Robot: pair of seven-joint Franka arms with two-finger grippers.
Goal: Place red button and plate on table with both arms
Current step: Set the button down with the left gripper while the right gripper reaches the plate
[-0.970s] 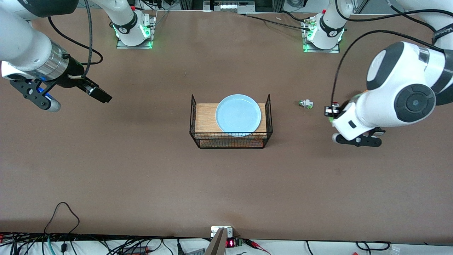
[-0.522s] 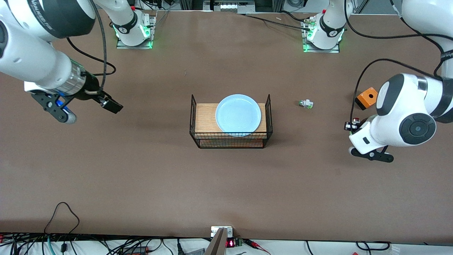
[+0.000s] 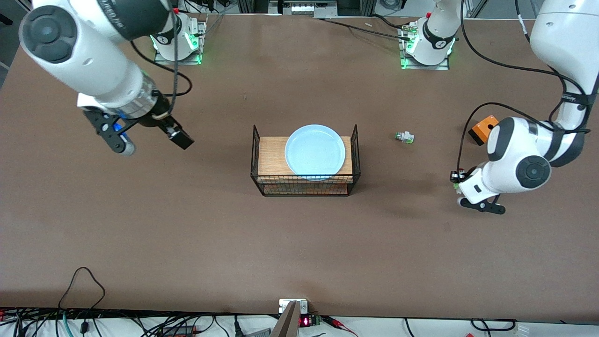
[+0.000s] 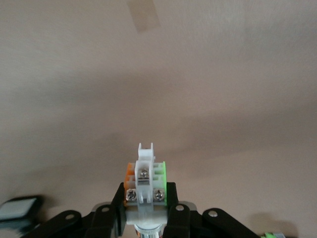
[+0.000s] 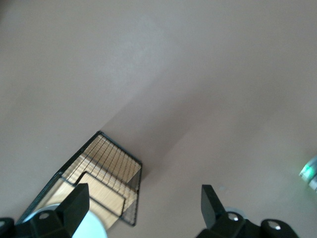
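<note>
- At the centre of the brown table (image 3: 187, 243), the light blue plate (image 3: 315, 151) lies flat on the wooden top shelf of a black wire rack (image 3: 262, 159), untouched by either arm
- At about 9 o'clock from the rack, the right gripper (image 3: 152, 140) hangs over bare tabletop, its white forearm slanting down from the right arm's base; the right wrist view shows its fingers (image 5: 74, 203) spread wide with nothing between them, one corner of the rack below
- At about 3 o'clock from the rack, toward the left arm's end of the table, the left arm folds sharply at its elbow, wrist bent low and the left gripper (image 3: 456, 180) over the table
- In the left wrist view the left gripper's fingers (image 4: 179, 220) are clamped on the red button (image 4: 145, 183), whose whitish body with green and orange terminals juts out past the fingertips
- A similar whitish button unit (image 3: 405, 137) lies on the table between the rack and the left arm
- An orange box (image 3: 482, 128) sits at 12 o'clock from the left gripper, partly hidden by the arm
</note>
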